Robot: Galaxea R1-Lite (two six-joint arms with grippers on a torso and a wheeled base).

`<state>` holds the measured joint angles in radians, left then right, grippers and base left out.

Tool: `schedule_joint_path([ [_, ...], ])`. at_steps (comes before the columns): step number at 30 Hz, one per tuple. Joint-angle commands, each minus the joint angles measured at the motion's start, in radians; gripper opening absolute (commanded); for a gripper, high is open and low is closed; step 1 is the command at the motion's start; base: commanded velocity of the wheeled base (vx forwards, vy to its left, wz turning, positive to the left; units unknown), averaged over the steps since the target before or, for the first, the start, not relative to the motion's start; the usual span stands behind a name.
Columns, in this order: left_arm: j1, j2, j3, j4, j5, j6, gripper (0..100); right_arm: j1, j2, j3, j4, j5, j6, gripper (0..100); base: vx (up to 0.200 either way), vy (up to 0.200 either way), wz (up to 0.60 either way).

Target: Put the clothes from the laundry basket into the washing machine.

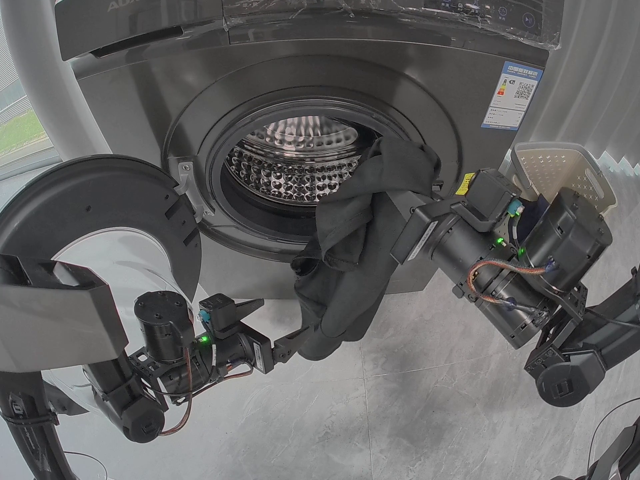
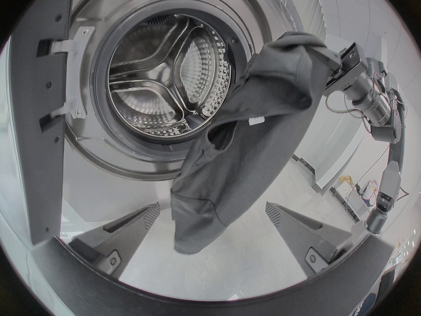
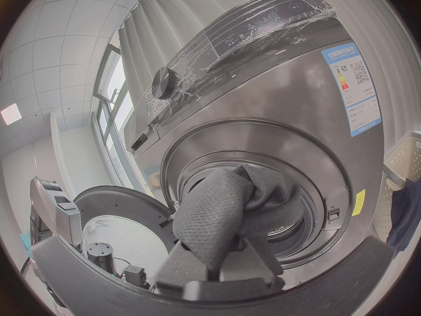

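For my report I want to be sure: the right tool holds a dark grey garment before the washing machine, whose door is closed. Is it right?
No, the door is open, swung to the robot's left, as the head view shows. The right tool does hold the dark grey garment before the washing machine.

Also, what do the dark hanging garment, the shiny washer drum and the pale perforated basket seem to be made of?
The dark grey garment: soft knit fabric, matte; fine mesh texture shows and it drapes in folds. The shiny washer drum: likely polished stainless steel; mirror-bright, embossed dimples. The pale perforated laundry basket: probably moulded plastic, matte; even rows of holes.
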<state>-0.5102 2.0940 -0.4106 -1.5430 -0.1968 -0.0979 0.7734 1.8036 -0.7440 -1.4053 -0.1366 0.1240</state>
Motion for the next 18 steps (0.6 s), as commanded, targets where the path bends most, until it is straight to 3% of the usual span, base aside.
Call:
schedule_joint_path([
  [1,0.001,0.049,-0.03,0.0,0.0,-0.002,100,0.012,-0.007,-0.003,0.0,0.0,0.0,0,0.0,0.0,0.0],
  [18,0.024,0.113,-0.145,0.0,0.0,-0.002,100,0.053,-0.017,0.003,-0.001,0.002,0.0,0,0.0,0.0,0.0],
])
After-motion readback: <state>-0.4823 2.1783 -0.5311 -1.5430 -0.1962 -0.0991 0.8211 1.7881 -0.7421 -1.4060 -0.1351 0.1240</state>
